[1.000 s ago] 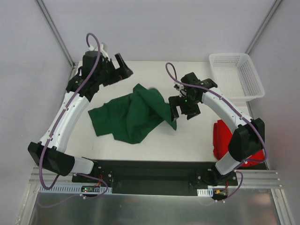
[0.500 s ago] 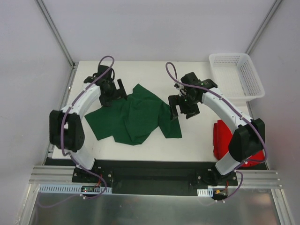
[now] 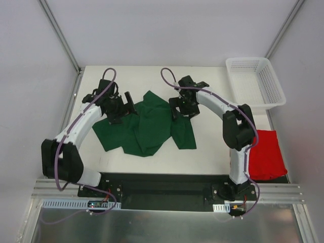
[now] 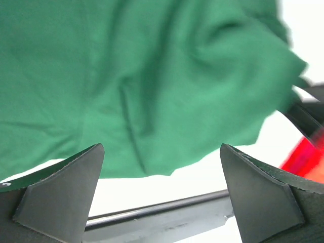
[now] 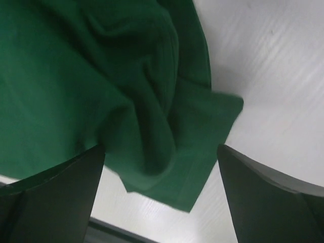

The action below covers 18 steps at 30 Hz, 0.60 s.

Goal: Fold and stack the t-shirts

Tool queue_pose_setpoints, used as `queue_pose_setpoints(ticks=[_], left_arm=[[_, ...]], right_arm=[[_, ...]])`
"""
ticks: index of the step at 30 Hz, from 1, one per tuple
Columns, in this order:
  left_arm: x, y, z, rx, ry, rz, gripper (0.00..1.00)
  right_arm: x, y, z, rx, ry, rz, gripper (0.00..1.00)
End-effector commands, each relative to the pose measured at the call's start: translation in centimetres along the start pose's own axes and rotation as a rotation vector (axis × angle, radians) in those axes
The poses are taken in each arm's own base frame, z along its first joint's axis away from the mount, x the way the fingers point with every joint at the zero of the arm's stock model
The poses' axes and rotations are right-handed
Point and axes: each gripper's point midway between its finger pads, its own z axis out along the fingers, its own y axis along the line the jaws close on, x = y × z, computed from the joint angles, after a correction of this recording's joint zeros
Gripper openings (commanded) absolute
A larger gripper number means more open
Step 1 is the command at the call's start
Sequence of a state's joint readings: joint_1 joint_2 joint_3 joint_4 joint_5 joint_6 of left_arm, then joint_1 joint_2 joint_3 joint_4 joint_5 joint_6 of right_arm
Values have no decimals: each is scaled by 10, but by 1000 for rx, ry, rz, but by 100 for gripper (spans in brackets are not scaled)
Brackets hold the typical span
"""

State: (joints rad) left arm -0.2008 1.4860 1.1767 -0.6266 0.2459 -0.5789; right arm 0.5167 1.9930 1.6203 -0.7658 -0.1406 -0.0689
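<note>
Hovering over opposite sides of the green t-shirt (image 3: 147,126), the two arms are not matched: only the right is about to pick. The left gripper (image 3: 127,101) hangs over the shirt's far-left edge and the right gripper (image 3: 178,107) over its far-right edge. Both wrist views show the fingers spread wide with nothing between them, only green cloth below.

The shirt lies crumpled near the middle of the white table (image 3: 212,147), with overlapping flaps and deep creases. It has no flat outline yet, so no fold can be said to have begun. My reading is that the right arm is placed to take hold alone while the left stays open above the shirt, so the cloth can be lifted and spread flat. Which corner lies under which gripper I cannot tell from the bunched fabric.

The red t-shirt (image 3: 267,154) lies as a flat rectangle at the near right edge of the table, well apart from the green one. It appears folded and probably marks where the stack will go. A white basket (image 3: 253,81) stands at the far right corner.

The main risk is pinching several layers at once, which would lift a clump rather than an edge.
</note>
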Motion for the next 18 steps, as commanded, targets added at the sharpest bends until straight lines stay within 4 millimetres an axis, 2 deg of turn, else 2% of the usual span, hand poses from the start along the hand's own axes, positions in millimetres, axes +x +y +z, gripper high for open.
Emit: queue_pose_setpoints(ticks=[1,3,4,5,6,9,10,11,12,13,15,16,17,18], left_arm=[[19,-22,-45,163,-49,-6,99],[27,-22,-60,194,-83,-6,99],[29,-21,-64,201,-94,-5,99],[31,-21,-67,208,-103,-3,99],[33,-21,-72,219,-119,3,99],[36,-21,-74,229,-118,8,99],[37,-20,-73,225,-114,6,99],[38,-19,-69,219,-100,-3,99],[37,-19,-68,218,-93,-6,99],[37,-21,-66,222,-85,-8,99],[35,-21,-62,210,-73,-23,99],[33,-22,-61,209,-72,-22,99],[32,-22,-58,206,-60,-22,99],[27,-27,-59,215,-64,-18,99]], right_arm=[[-43,8,7,8,-81,-30,99],[-43,9,17,4,-52,-34,75],[-50,12,13,4,-66,-37,62],[-47,11,11,9,-49,-41,18],[-49,11,8,22,-52,-48,1],[-59,20,-22,33,-83,-59,1],[-63,26,-37,26,-104,-64,1],[-72,34,-65,16,-142,-69,1],[-77,43,-82,1,-174,-69,1],[-84,54,-116,-28,-249,-76,1],[-99,78,-170,-111,-387,-94,1],[-103,85,-194,-132,-448,-104,1],[-106,89,-231,-145,-539,-112,1],[-114,83,-262,-109,-640,-105,1]])
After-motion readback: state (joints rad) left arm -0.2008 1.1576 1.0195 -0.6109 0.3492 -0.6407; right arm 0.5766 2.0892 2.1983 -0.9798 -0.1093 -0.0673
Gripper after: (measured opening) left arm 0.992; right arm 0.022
